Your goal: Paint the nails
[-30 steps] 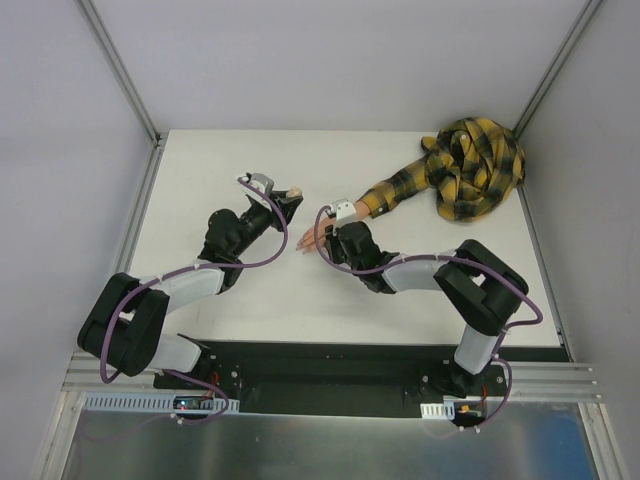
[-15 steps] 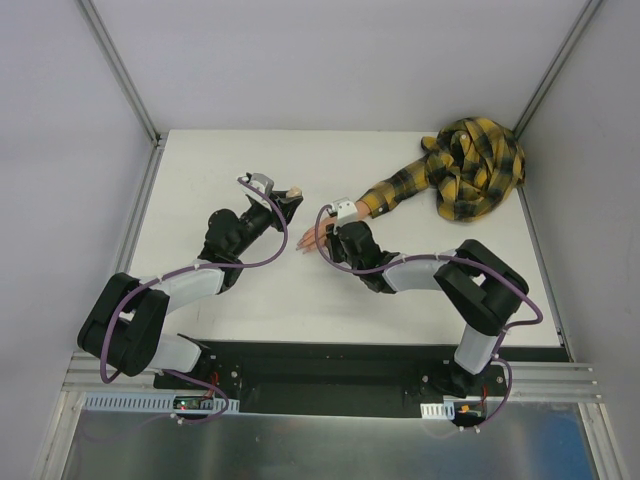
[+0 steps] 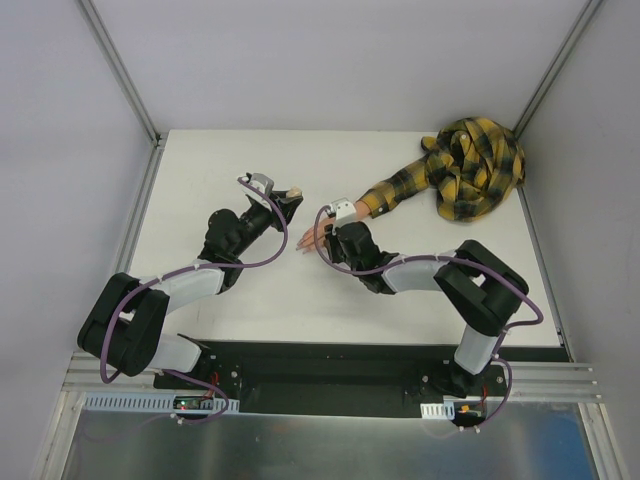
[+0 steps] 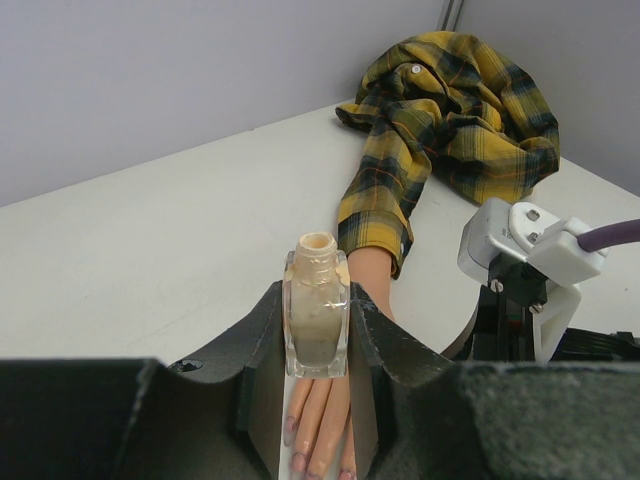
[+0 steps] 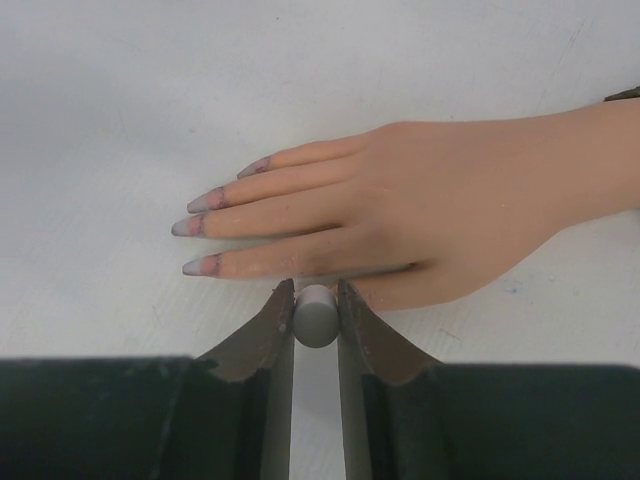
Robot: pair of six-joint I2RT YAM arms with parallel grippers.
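White matte tabletop (image 3: 250,290), grey walls: from above, the left gripper (image 3: 287,200) sits near a peach mannequin hand (image 3: 308,243) in a rumpled plaid sleeve (image 3: 470,165), with the right gripper (image 3: 326,240) over it. Left wrist: jaws clamp a squarish glass bottle (image 4: 316,320) (uncapped). Right wrist: jaws pinch a round grey cap (image 5: 316,315) beside the hand's pointed lilac nails (image 5: 200,226). Nothing has moved.

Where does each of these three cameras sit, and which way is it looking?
Top external: fixed above and behind, looking down on the table; left arm and right arm show.
Left wrist: on the left arm, facing the plaid sleeve; left tool grips a beige bottle.
Right wrist: on the right arm, facing the mannequin hand; right tool pinches a round grey piece.
Shared: both wrist views show the mannequin hand.
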